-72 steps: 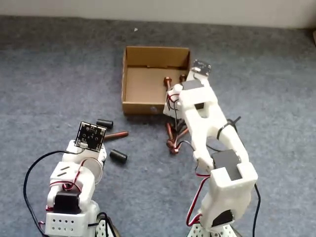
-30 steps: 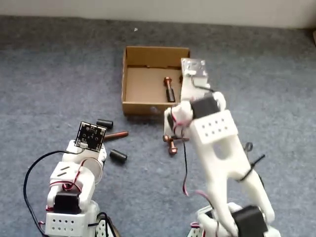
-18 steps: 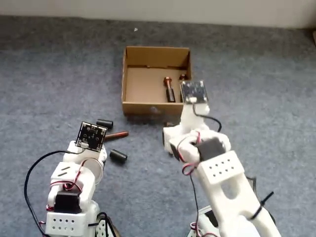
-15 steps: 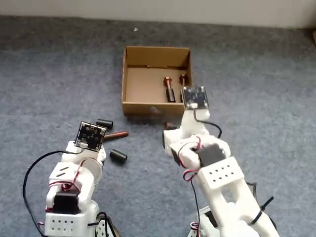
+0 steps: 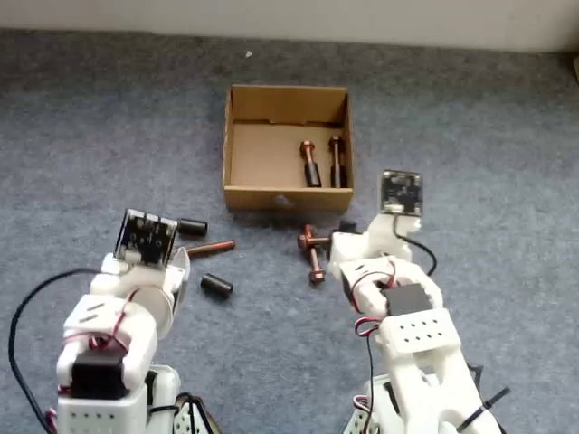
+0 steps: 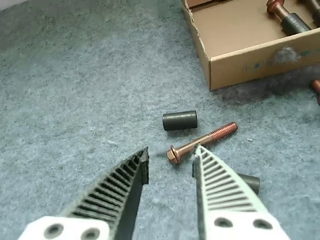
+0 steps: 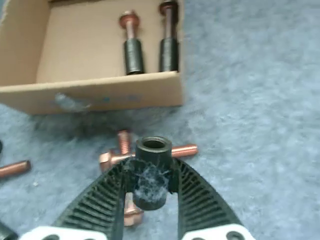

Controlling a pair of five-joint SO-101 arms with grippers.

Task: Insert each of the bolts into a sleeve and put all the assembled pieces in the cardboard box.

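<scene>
Jaws parted just by a sleeve's width on the right gripper (image 7: 151, 167), pinching the held sleeve (image 7: 150, 175) upright, open bore facing up, whitish fluff stuck to its side. Directly beneath, crossed bolts (image 7: 117, 157) of copper colour lying on the grey carpet (image 5: 470, 136).

Jaws moderately open on the left gripper (image 6: 171, 151), holding nothing, poised above the head end of the loose bolt (image 6: 202, 142); whether touching it, cannot tell. At 12 o'clock from that bolt, just beside it, a lying sleeve (image 6: 180, 120). At about 4 o'clock, partly hidden behind one ribbed finger (image 6: 217, 172), a second lying sleeve (image 6: 248, 182).

Seen from the high view: cardboard box (image 5: 285, 197) at 12 o'clock of the work area, open at the top, with two assembled pieces (image 5: 310, 163) side by side toward its 3 o'clock wall, bolt heads pointing to 12 o'clock. Crossed bolts just outside the near wall, at 6 o'clock of the box; loose bolt and both lying sleeves at about 7 o'clock of it.

Faint bluish print on the box's near wall, too smeared to read.
</scene>
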